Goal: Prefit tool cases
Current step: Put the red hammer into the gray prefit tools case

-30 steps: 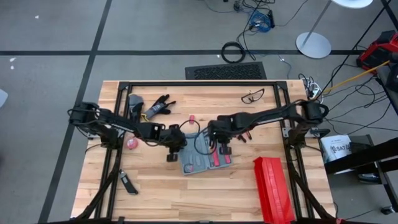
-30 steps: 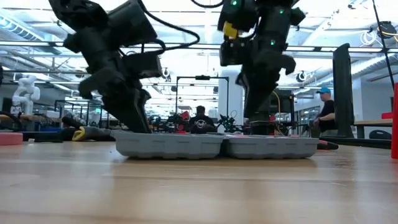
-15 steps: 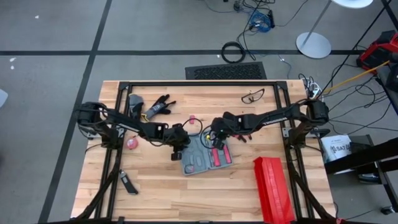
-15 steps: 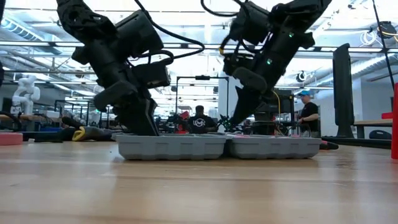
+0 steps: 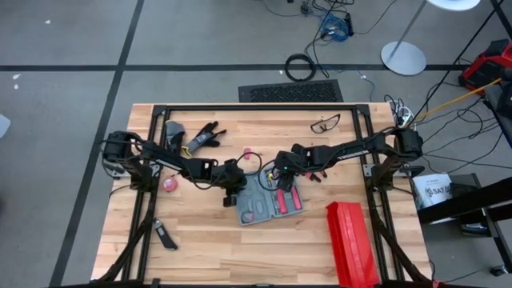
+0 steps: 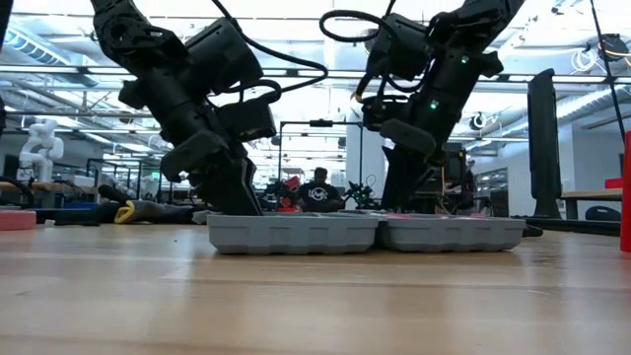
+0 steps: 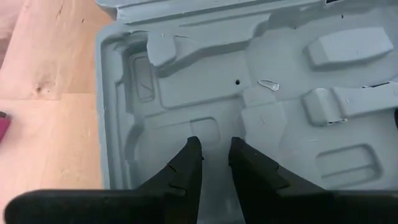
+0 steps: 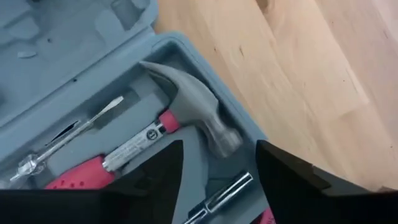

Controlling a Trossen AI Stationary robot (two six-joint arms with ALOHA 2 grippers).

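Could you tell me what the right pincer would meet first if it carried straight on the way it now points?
Most likely the hammer lying in the tool case; the open right pincer points at its steel head, though depth is hard to judge.

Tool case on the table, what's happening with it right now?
The tool case lies open and flat on the table. The right claw hangs open over the half holding a hammer and a screwdriver, gripping nothing. The left claw rests its narrowly parted fingers in the other half, whose moulded slots are bare but for one round item. A red box sits beside the case.
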